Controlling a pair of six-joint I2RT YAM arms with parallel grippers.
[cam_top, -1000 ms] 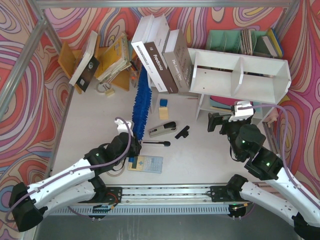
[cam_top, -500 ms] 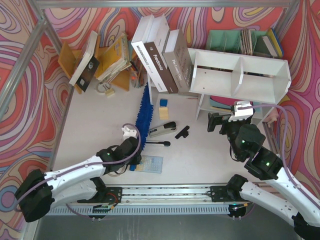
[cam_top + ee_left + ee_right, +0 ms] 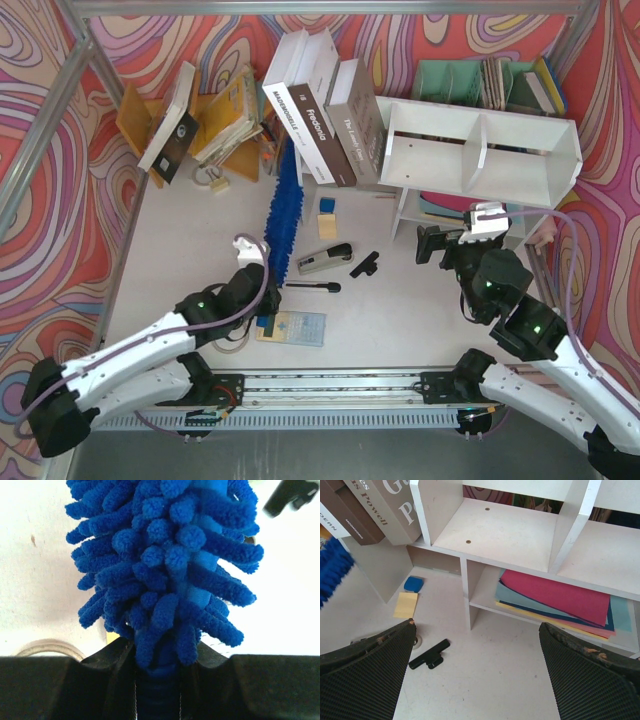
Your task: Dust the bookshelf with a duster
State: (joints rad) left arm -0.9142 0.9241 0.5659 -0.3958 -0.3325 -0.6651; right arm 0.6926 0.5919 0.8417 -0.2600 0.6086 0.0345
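A white tabletop (image 3: 400,310) is enclosed by walls printed with red, pink and purple swirls (image 3: 60,150). Seen from above, there are two white robot arms, one long bright-blue fluffy microfibre duster (image 3: 283,205) and one large white board bookshelf (image 3: 480,150) with two open cubbies, standing at 2 o'clock. What look like three big hardback books (image 3: 320,110) lean against its left end, though their edges overlap. One teal-green file organiser (image 3: 450,80) sits behind it, and one orange-yellow wooden book rack (image 3: 135,120) stands at 10 o'clock. The left gripper (image 3: 255,265), near 7 o'clock, is clamped on the duster's slim handle. The left wrist camera shows the blue shaft pinched between the black fingers (image 3: 210,680), with the chenille head (image 3: 170,565) rising straight ahead toward 12 o'clock, its tip beside the books and against the bookshelf's left side. The right gripper (image 3: 440,243), at 4 o'clock, hovers before the shelf's lower tier with its jaws spread wide, holding nothing.
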